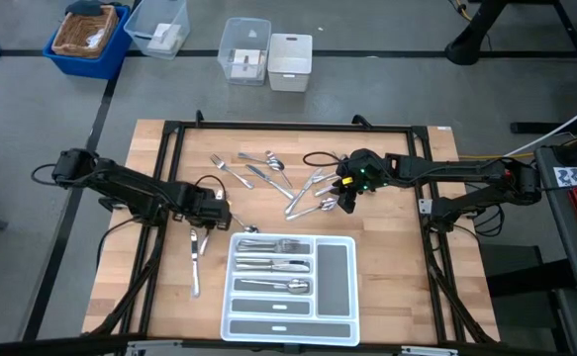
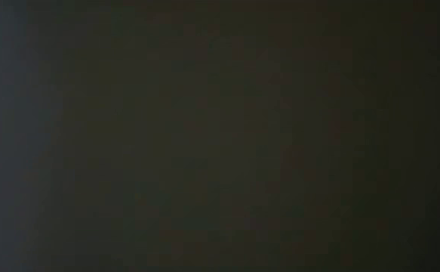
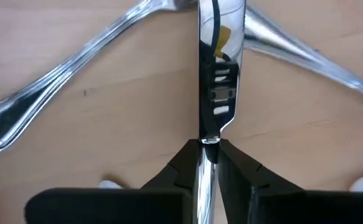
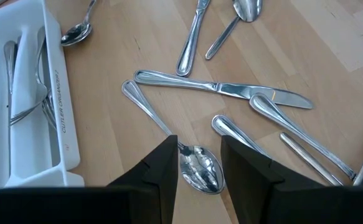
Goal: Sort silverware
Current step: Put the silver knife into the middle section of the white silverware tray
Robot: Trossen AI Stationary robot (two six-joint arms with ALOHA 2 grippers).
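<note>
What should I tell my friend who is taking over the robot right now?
Left hand: shut on a knife it is lifting off the wood left of the white tray.
Right hand: open, hanging over a spoon in the loose pile, fingers either side of its bowl, not gripping.
Done: some forks and other pieces already lie in the tray's slots.
Left: the knife in the left hand, two pieces crossing beside it, the spoon under the right hand, and the scattered pile behind the tray.
The low camera shows only black.
</note>
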